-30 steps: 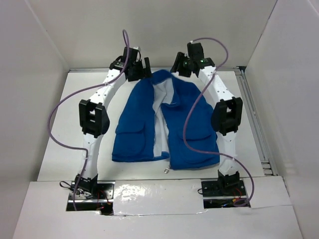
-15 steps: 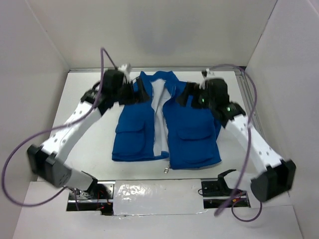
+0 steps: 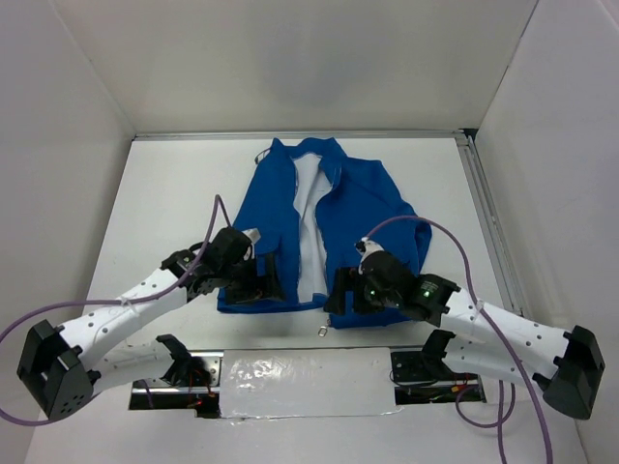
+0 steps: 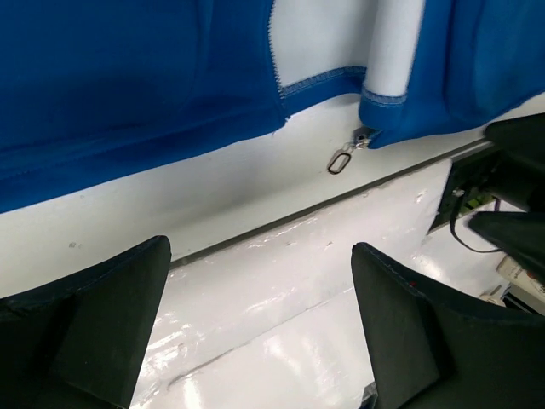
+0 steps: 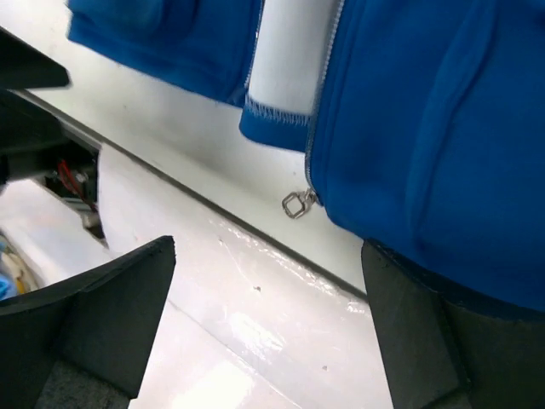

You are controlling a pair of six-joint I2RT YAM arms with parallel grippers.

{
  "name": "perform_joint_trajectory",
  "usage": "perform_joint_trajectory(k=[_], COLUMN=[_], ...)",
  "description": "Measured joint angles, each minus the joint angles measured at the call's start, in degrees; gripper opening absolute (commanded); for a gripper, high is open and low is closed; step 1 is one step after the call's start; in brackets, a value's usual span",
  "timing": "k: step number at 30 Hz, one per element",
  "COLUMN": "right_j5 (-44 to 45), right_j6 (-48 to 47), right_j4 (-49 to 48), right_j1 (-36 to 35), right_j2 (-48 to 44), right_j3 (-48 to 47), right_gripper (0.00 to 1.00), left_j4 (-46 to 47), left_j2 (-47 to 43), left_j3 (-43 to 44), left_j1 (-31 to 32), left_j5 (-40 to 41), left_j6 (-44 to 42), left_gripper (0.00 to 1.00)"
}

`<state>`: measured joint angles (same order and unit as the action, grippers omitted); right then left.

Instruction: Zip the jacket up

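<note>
The jacket point(image 3: 372, 208) lies flat on the desk point(image 3: 164, 193), collar to the far side, front open, white lining showing between the two panels. Both arms sit low at the hem. The left claw point(image 4: 260, 247) is spread wide, empty, touching nothing. The right claw point(image 5: 268, 245) is the same story: wide, empty, hovering just beside the zipper pull point(image 5: 295, 204), which pokes out below the hem on the right arm's side. The step looks like joining the zipper's bottom ends. To do it well, I'd say one claw pins the hem flat while the other pinches that small ring squarely. A sloppy pinch grabs fabric instead.
</note>
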<state>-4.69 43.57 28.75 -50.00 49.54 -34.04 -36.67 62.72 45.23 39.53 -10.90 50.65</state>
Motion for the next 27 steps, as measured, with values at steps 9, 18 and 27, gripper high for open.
perform_joint_trajectory(k=[9, 18, 27], right_j5=[10.0, 13.6, 15.3], right_j6=[9.1, 12.1, 12.7], right_j4=[1.6, 2.5, 1.0], right_j1=[-11.6, -5.9, -7.6], right_j2=[8.0, 12.9, 23.9], right_j3=[0.0, 0.0, -0.9], right_gripper=[0.85, 0.85, 0.69], left_j4=[2.6, 3.4, 3.6], left_j2=[-3.1, -4.2, -4.5], left_j3=[-0.9, -1.6, -2.5], left_j1=[0.0, -0.7, -1.5], left_j5=[-0.8, -0.7, 0.0], left_j6=[0.6, 0.5, 0.3], left_gripper=[0.99, 0.99, 0.99])
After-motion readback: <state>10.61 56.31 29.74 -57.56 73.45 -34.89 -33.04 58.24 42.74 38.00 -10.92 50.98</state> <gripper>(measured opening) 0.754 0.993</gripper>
